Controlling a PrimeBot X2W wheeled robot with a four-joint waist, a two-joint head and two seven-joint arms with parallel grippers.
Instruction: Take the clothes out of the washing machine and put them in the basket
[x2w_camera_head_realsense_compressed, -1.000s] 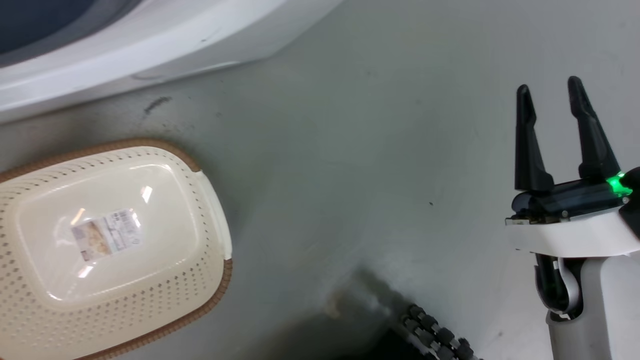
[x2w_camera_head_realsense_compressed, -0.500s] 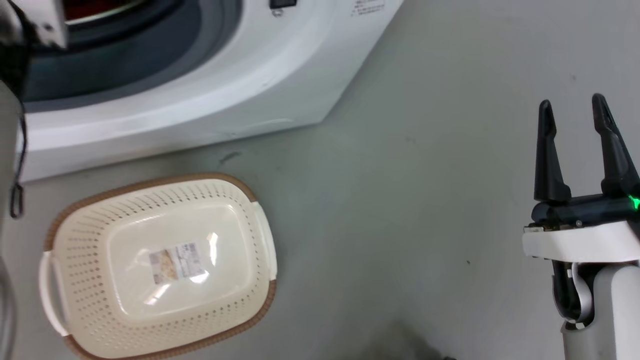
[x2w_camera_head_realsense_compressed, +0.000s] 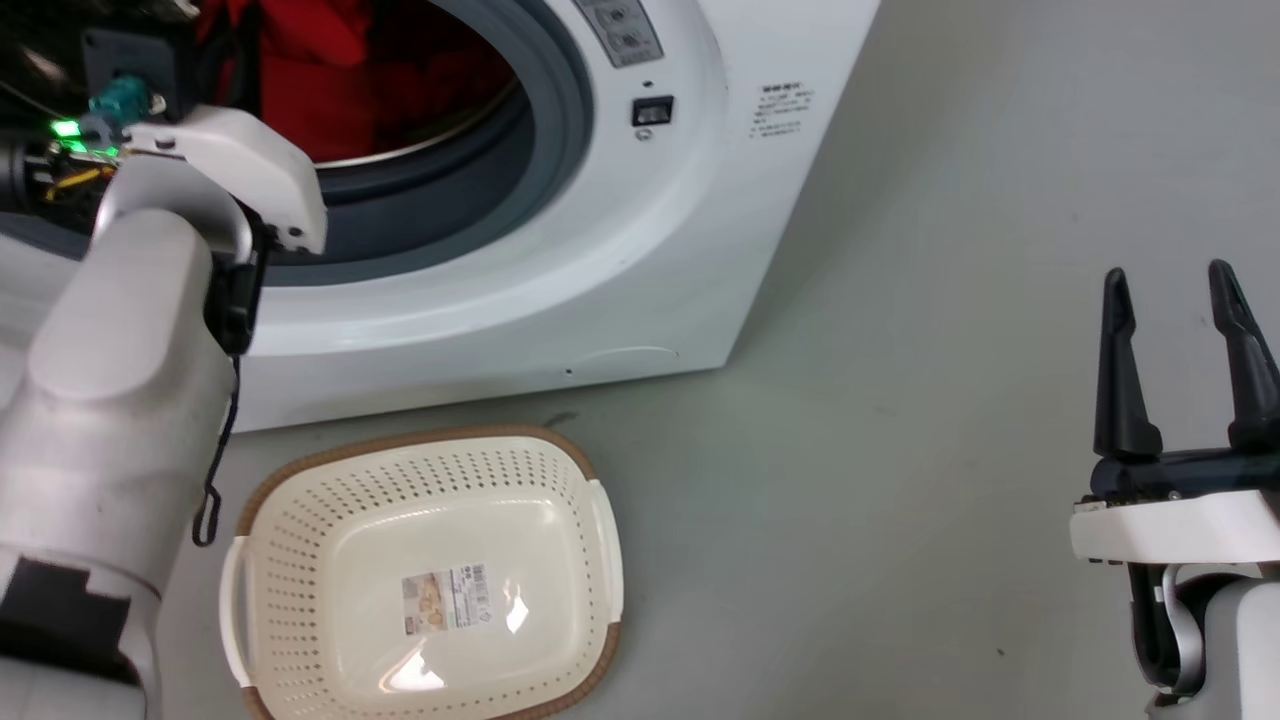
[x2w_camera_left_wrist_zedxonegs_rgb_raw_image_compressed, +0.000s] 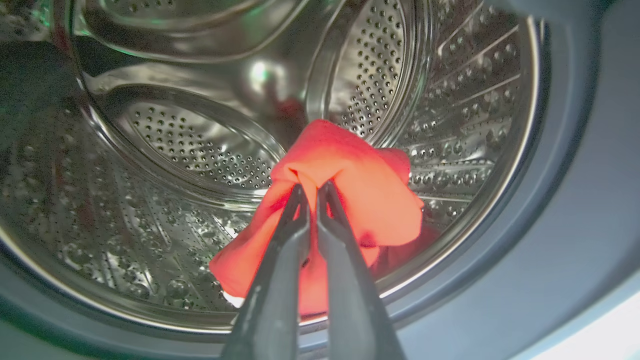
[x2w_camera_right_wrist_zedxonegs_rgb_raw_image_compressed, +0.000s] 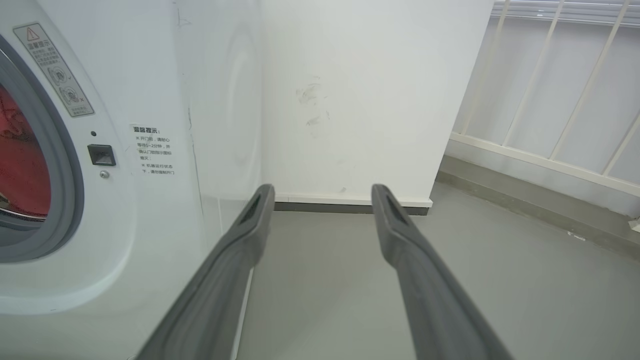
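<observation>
**Q:** What does the head view show?

**A:** The washing machine (x2w_camera_head_realsense_compressed: 640, 250) stands with its porthole open and red clothes (x2w_camera_head_realsense_compressed: 310, 70) inside. The left arm (x2w_camera_head_realsense_compressed: 130, 330) reaches into the opening. The basket (x2w_camera_head_realsense_compressed: 300, 560) sits on the floor (x2w_camera_head_realsense_compressed: 900, 300) just in front of the machine. The right gripper (x2w_camera_head_realsense_compressed: 1170, 285) hovers at lower right, well apart from both, its fingers spread wide.

**Q:** And the left wrist view?

**A:** Inside the steel drum (x2w_camera_left_wrist_zedxonegs_rgb_raw_image_compressed: 200, 150), the left gripper (x2w_camera_left_wrist_zedxonegs_rgb_raw_image_compressed: 311, 189) is pinched almost closed on a fold of the clothes. The cloth bunches around the fingertips and drapes down toward the drum's front lip.

**Q:** The right wrist view?

**A:** The parted fingers point toward the floor and a white wall (x2w_camera_right_wrist_zedxonegs_rgb_raw_image_compressed: 375, 100). The machine's front is at left.
</observation>
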